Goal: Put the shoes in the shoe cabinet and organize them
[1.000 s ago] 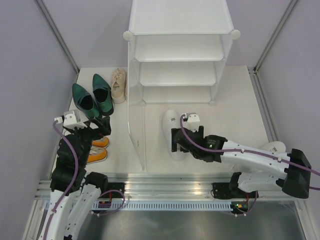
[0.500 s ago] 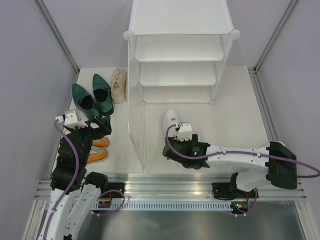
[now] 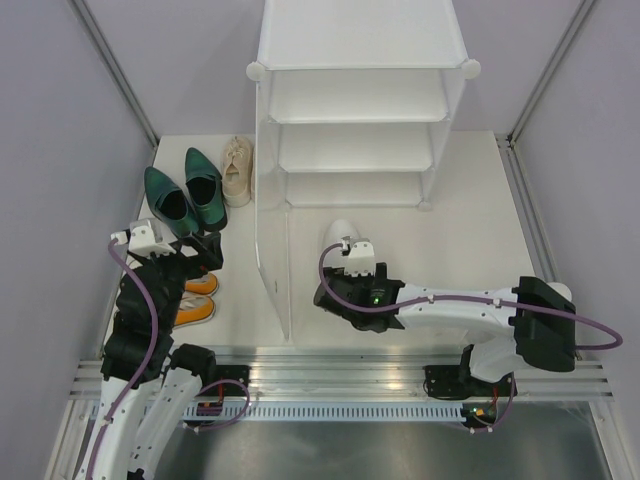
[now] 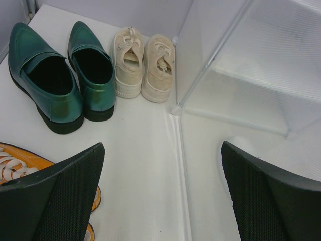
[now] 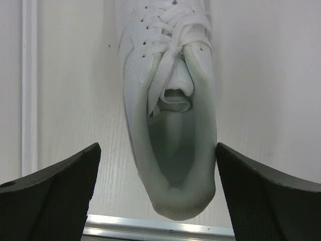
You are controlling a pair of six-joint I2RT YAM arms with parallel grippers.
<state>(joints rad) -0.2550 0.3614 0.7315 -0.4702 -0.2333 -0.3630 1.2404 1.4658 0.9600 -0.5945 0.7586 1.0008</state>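
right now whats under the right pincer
A white sneaker, heel end nearest, sits under the open right pincer. In the top view the arm covers all but its toe.

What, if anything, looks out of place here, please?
Nothing is damaged or spilled. One oddity: the white sneaker lies alone in front of the shoe cabinet, between the open fingers of the right hand, no mate beside it, while the green heels and cream sneakers stand in neat pairs.
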